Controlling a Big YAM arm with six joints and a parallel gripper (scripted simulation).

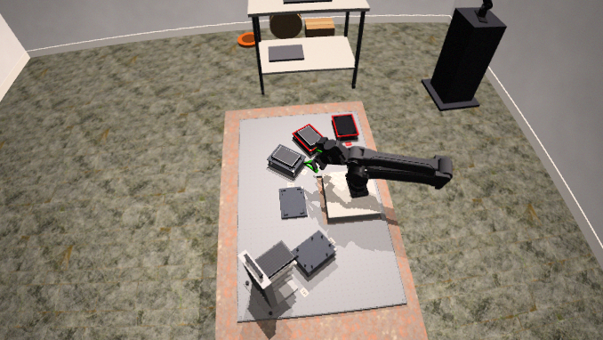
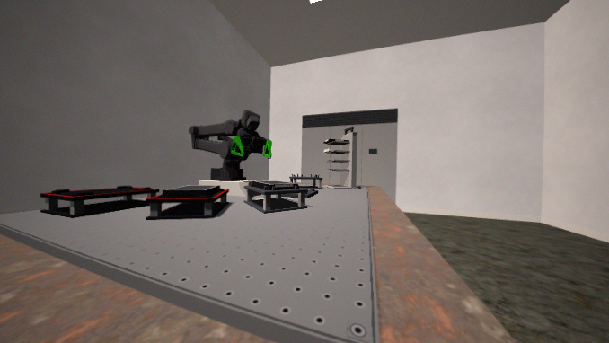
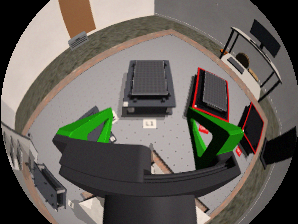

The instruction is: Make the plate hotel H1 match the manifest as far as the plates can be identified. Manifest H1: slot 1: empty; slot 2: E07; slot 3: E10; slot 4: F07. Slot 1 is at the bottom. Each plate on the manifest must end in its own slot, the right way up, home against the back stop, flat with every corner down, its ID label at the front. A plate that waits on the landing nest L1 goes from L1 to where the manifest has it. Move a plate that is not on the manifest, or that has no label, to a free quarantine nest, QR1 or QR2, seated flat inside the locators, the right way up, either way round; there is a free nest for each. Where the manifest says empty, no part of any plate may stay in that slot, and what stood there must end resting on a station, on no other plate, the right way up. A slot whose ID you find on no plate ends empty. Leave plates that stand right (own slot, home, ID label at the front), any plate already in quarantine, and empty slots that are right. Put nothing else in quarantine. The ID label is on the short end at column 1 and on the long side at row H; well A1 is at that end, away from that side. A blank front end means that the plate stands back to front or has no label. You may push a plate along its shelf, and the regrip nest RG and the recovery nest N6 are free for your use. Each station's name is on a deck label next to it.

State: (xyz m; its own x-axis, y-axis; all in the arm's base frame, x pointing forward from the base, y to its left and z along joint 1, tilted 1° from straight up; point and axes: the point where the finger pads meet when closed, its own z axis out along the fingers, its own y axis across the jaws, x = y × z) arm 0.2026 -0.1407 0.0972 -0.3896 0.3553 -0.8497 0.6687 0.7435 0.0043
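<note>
My gripper [image 1: 312, 161] [image 2: 251, 149] [image 3: 149, 111] has green fingers; it is open and empty. It hangs above the deck between a grey nest and a red-rimmed nest. The grey nest carries a dark plate [image 1: 286, 156] [image 2: 274, 184] [image 3: 148, 79], just ahead of the fingers in the wrist view. The nearer red-rimmed nest holds a plate [image 1: 308, 136] [image 2: 190, 190] [image 3: 214, 91]. The second red-rimmed nest [image 1: 345, 125] [image 2: 99, 193] [image 3: 253, 128] is empty. The plate hotel [image 1: 267, 271] [image 2: 341, 157] stands at the deck's other end with a plate [image 1: 275, 258] on its top shelf. Labels are too small to read.
Two empty grey nests sit on the deck [image 1: 356, 267] [image 2: 269, 251]: one [image 1: 293, 202] mid-deck, one [image 1: 313, 254] beside the hotel. The arm's base stands on a white block [image 1: 351, 209]. A shelf unit [image 1: 311, 49] and a black pillar [image 1: 467, 53] stand off the table.
</note>
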